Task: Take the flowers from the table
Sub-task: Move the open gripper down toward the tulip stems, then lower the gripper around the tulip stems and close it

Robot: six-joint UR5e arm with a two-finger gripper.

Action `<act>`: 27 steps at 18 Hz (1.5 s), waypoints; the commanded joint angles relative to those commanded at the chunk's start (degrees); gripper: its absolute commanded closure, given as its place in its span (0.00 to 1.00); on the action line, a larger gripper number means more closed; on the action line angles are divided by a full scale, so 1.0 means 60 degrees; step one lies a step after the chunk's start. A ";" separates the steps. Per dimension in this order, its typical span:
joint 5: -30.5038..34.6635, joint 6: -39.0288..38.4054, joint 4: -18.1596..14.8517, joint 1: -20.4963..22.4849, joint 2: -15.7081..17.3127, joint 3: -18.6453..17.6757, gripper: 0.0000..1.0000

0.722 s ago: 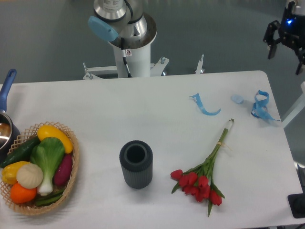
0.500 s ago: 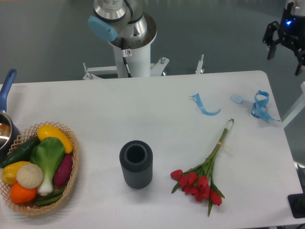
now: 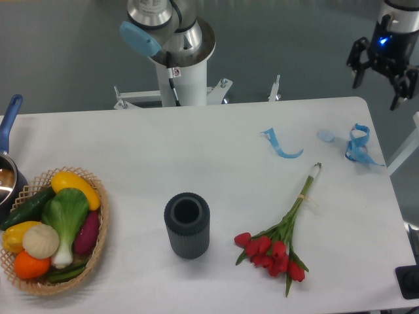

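The flowers [image 3: 281, 235] lie flat on the white table [image 3: 163, 157] at the front right: red blooms toward the front, thin green stems running up and right to a pale tip. My gripper [image 3: 376, 88] hangs open and empty at the upper right, above and beyond the table's far right corner. It is well away from the flowers, behind them and to their right.
A dark ribbed cylinder vase [image 3: 187, 225] stands left of the blooms. Blue curly ribbons [image 3: 283, 145] [image 3: 358, 145] lie near the far right edge. A wicker basket of vegetables [image 3: 52, 229] and a blue-handled pot [image 3: 8, 150] are at the left. The arm's base [image 3: 177, 52] stands behind the table.
My gripper has moved left and slightly down, toward the table's far right corner. The flowers and other things have not moved.
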 joint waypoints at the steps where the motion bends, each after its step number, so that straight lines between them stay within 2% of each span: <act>1: 0.0000 -0.0207 0.0132 -0.0059 -0.0044 -0.0293 0.00; 6: -0.0014 -0.0399 0.0514 -0.0265 -0.0380 -0.0954 0.00; 10: -0.0015 -0.1393 0.1304 -0.0806 -0.0995 -0.1130 0.00; 14: -0.0058 -0.2537 0.2051 -0.1421 -0.1756 -0.1101 0.00; 20: -0.0555 -0.3049 0.2272 -0.1729 -0.2270 -0.1190 0.00; 23: -0.0586 -0.3255 0.2871 -0.1963 -0.2738 -0.1160 0.00; 27: -0.0571 -0.3329 0.2946 -0.1979 -0.2915 -0.1029 0.00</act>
